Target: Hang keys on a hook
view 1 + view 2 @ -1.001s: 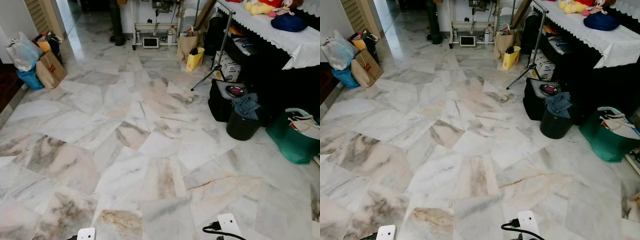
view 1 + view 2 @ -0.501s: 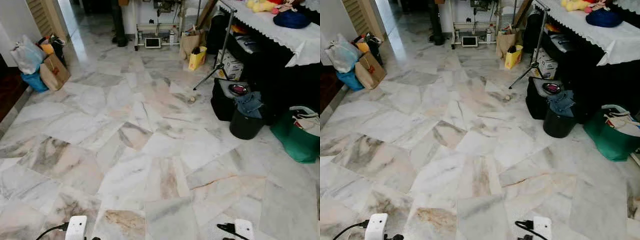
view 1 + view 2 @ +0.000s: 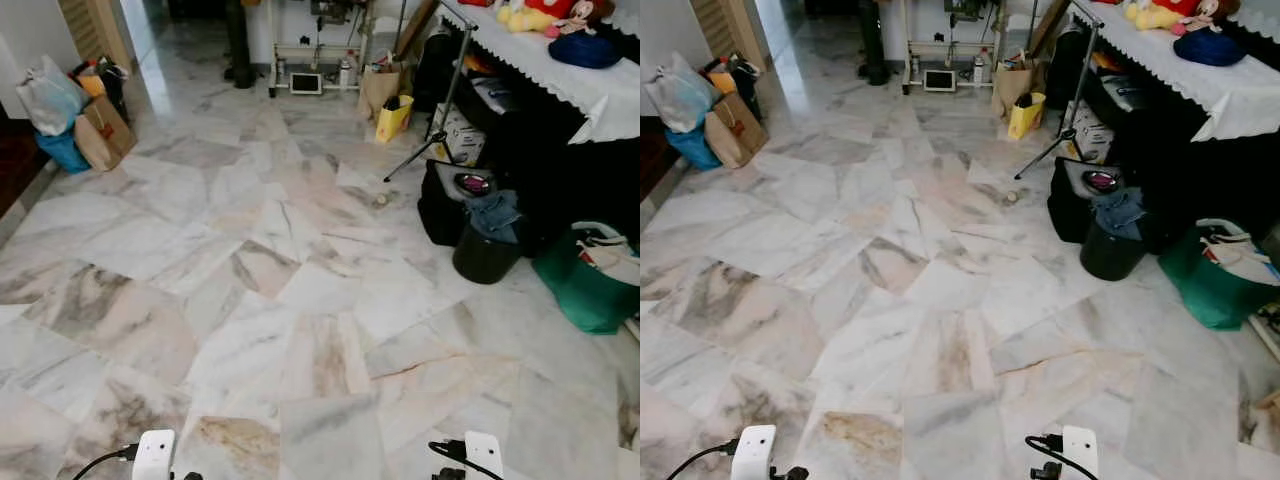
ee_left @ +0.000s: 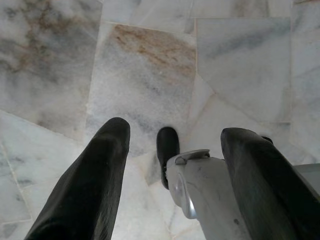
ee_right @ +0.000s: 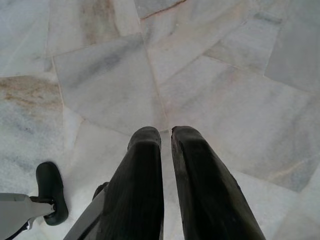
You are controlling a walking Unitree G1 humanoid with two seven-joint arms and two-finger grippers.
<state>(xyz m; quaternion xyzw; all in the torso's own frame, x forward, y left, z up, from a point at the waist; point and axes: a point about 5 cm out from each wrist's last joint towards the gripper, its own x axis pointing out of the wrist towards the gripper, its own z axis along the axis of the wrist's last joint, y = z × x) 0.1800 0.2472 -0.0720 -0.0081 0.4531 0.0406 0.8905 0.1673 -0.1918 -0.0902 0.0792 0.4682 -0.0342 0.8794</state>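
Across the room: marble floor (image 3: 300, 290), open and bare through the middle, with clutter along both sides.
Far left: shopping bags (image 3: 75, 120) bunched by the wall.
Far middle: white rack (image 3: 305, 60) with a small screen, brown paper bag and yellow bag (image 3: 393, 117) just right of it.
Right side: table with white lace cloth (image 3: 560, 70), soft toys on top; below it a tripod leg, black bag, black bucket (image 3: 485, 255) with denim draped over, green tote (image 3: 590, 285) nearest.
Left gripper (image 4: 172, 150): hanging low over the tiles, fingers spread wide, nothing between them.
Right gripper (image 5: 166, 155): also hanging low, fingers nearly together with a thin gap, holding nothing.
Keys: not to be made out anywhere; likewise no hook.
Step in hand, as a judgement: walking and searching, task barely begun.
Doing it well: steady pace along the bare middle strip, well apart from the tripod leg and the bags on the right.
Also: head raised toward walls and door frames, likeliest place for a hook; table top and rack worth scanning for keys.
Risk: tripod leg angled out into the path, easy to clip.
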